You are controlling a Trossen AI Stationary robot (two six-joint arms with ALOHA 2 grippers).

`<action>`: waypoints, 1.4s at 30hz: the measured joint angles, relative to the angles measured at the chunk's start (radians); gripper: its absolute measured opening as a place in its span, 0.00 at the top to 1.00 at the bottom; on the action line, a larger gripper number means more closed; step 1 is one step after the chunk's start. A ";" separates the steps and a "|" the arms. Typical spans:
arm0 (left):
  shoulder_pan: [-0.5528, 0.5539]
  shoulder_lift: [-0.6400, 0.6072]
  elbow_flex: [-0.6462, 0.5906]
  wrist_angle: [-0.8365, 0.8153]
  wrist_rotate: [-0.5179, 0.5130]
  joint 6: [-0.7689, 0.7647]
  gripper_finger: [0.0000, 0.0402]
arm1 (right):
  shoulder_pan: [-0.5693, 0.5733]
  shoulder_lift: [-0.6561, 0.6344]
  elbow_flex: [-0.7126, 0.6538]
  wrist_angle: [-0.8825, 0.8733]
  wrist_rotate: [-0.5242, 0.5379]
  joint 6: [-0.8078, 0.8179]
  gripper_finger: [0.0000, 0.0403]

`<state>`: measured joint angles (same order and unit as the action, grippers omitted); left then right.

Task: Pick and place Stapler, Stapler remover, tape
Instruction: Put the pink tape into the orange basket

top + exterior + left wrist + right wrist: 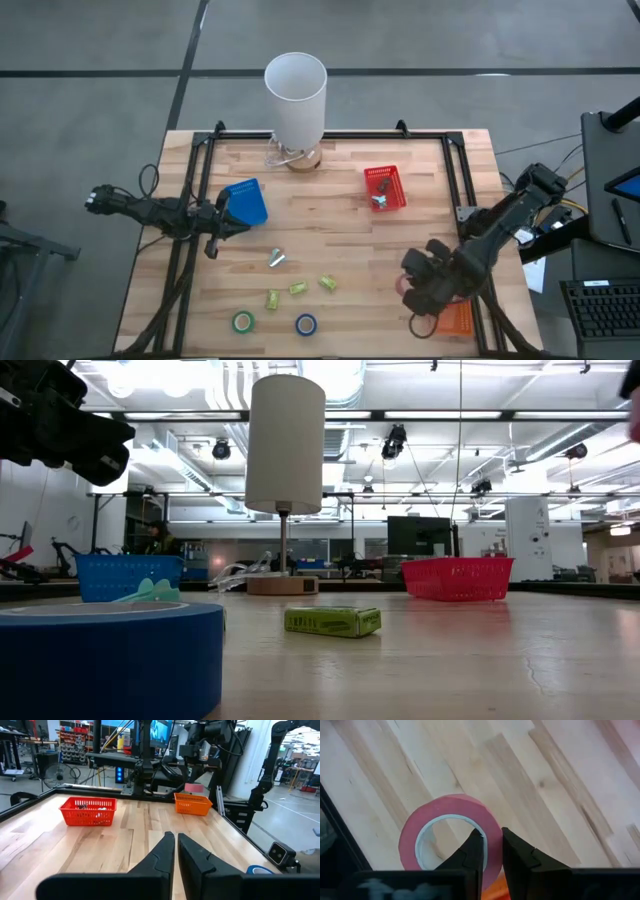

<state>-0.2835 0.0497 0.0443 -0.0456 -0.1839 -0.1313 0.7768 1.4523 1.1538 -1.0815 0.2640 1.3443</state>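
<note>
Seen from above, we find the right gripper (425, 290) low over the table's (340, 235) near right corner, its arm reaching in from the right edge and bent downward. In the right wrist view its fingers (472, 852) stand narrowly apart, astride the wall of a pink tape roll (451, 837): one finger inside the ring, the other outside it. Whether they press on the wall we cannot tell. The roll is a pink ring with a pale inner core, held above the wood beside the orange basket (456, 318).

The left gripper (225, 222) waits level at the table's left side, just beside the blue basket (246, 202); its fingers (165, 855) are nearly closed on nothing.

On the near edge lie a green tape roll (243, 322) and a blue tape roll (306, 324), both flat and well apart from the right gripper. Three yellow-green blocks (298, 289) lie between them and the table's middle.

The red basket (384, 188) holds a small metallic item we cannot identify. A white lamp (296, 95) stands at the far edge.
</note>
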 joint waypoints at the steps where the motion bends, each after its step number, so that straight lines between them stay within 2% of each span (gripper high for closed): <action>1: 0.000 0.000 0.000 0.000 0.000 0.000 0.94 | 0.016 -0.004 0.000 -0.013 0.000 0.021 0.88; 8: 0.000 0.000 0.000 0.000 0.000 0.000 0.94 | 0.147 -0.008 0.000 -0.088 -0.002 0.118 0.89; 18: 0.000 0.000 0.000 0.000 0.000 0.000 0.94 | 0.335 -0.004 -0.007 -0.186 -0.001 0.430 0.87; 24: 0.000 0.000 0.000 0.000 0.000 0.000 0.94 | 0.418 -0.004 -0.062 -0.183 -0.002 0.580 0.87; 28: 0.000 0.000 0.000 0.000 0.000 0.000 0.94 | 0.442 -0.004 -0.110 -0.178 -0.003 0.635 0.87; 42: 0.000 0.000 0.000 0.000 0.000 0.000 0.94 | 0.443 -0.004 -0.256 -0.025 -0.083 0.647 0.87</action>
<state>-0.2836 0.0498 0.0443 -0.0456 -0.1839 -0.1314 1.2201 1.4487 0.8977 -1.1062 0.1806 1.9916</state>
